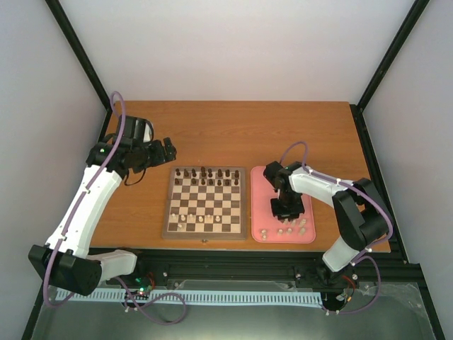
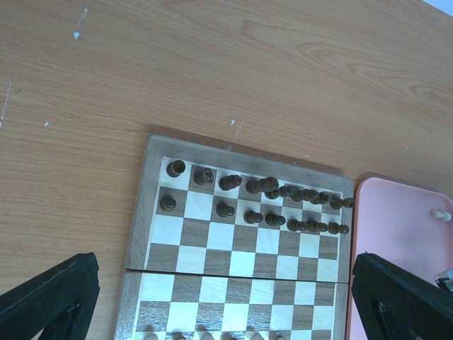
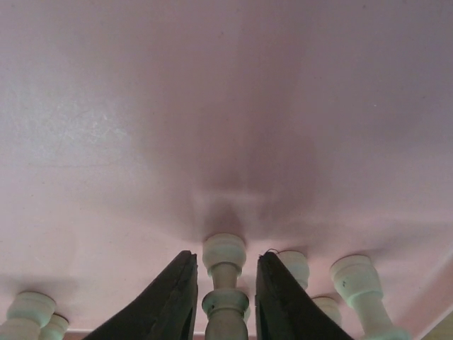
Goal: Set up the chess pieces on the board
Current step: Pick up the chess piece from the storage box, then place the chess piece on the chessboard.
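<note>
Left pincer [image 2: 223, 276] wide open over worktop [image 2: 212, 71] beside board [image 2: 144, 212]. Right pincer [image 3: 224, 255] straddles one white chess piece [image 3: 225, 283] standing on pink tray [image 3: 212, 106]; whether it grips, cannot tell.

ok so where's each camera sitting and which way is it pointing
top external: above and behind the arms, looking down on the table; left arm, right arm, board and pink tray show.
left wrist: above the board, looking down at the dark chessmen; the open left claw frames the bottom corners.
right wrist: low over the tray, right claw either side of a cream piece.
shared: top and left wrist both show board and tray.
</note>
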